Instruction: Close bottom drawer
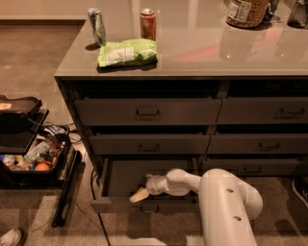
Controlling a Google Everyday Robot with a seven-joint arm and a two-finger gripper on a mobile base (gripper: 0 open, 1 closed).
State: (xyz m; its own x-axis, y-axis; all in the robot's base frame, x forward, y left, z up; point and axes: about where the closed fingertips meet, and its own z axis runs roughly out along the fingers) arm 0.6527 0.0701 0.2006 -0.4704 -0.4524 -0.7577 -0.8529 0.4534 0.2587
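The bottom drawer (115, 205) of the wide left column stands pulled out, its flat dark front low in the view and its small metal handle (149, 209) at the centre. My gripper (138, 195) reaches in from the right on the white arm (226, 202). Its tan tip sits just above and behind the drawer's front edge, over the open drawer, left of the handle. The inside of the drawer is dark, and I see nothing in it.
The middle drawer (149, 144) and top drawer (147, 112) above sit slightly out. The countertop (202, 53) holds a green bag (126, 52), two cans (97, 26) and a jar (247, 12). An open case of items (29, 153) lies on the floor to the left.
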